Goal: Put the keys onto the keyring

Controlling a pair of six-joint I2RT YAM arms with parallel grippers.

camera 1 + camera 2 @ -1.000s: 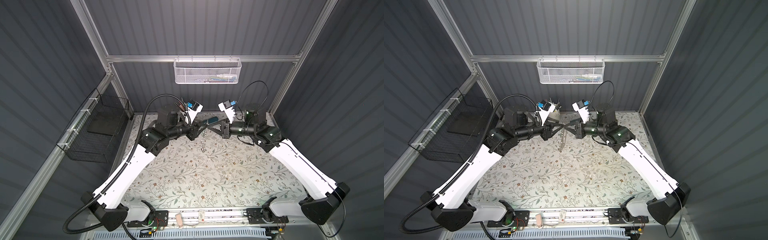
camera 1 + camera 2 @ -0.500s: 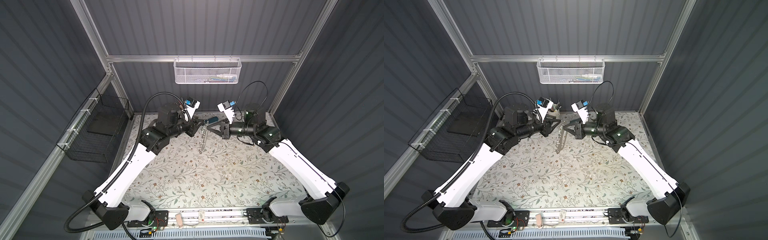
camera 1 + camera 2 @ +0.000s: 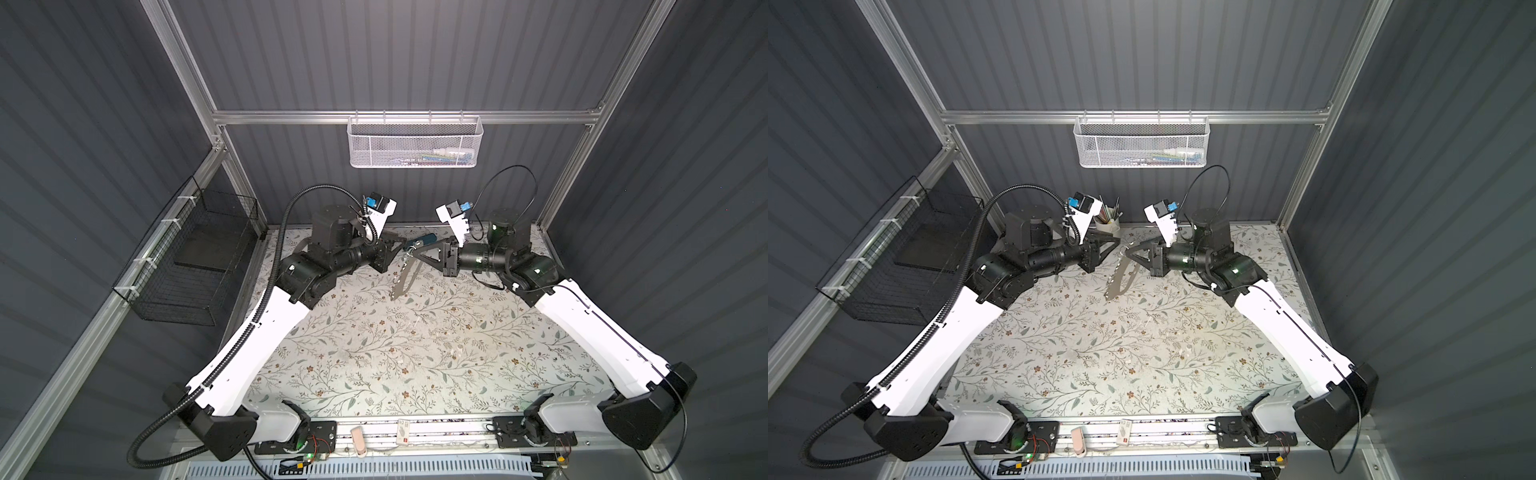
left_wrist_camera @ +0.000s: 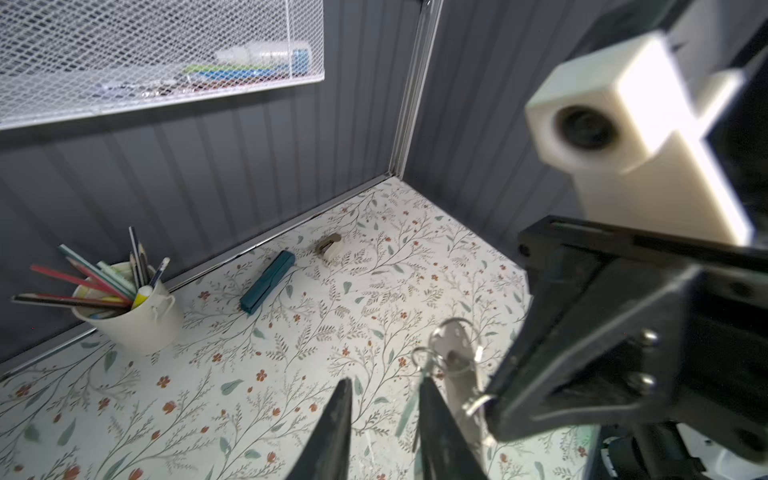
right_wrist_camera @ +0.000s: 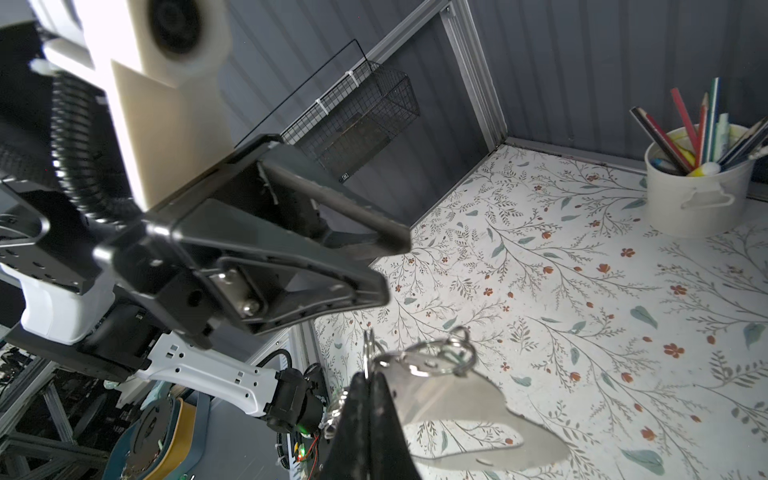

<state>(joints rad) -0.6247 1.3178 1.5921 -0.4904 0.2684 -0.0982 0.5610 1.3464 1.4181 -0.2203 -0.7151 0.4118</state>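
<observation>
The keyring (image 5: 457,399), a flat grey plate with silver split rings (image 5: 453,353) along its top edge, hangs above the floral cloth in both top views (image 3: 401,278) (image 3: 1119,276). My right gripper (image 5: 370,395) is shut on the plate's upper edge. A pale mint-green key tag (image 4: 405,409) dangles from one split ring (image 4: 424,357) beside the plate (image 4: 455,345). My left gripper (image 4: 386,399) is open just short of that ring, with cloth showing between its fingers and the tag close to one finger. It faces the right gripper (image 3: 411,253) from the left (image 3: 397,245).
A white cup of pencils (image 4: 133,320) (image 5: 698,195) stands at the back wall. A dark-teal case (image 4: 268,282) and a small roundish object (image 4: 330,247) lie near it. A white mesh basket (image 3: 413,143) hangs on the back wall, a black wire basket (image 3: 195,257) on the left.
My left gripper has drawn back to the left, away from the keyring, and its jaws have narrowed. The plate still hangs from the right gripper alone and has turned to show more of its face.
</observation>
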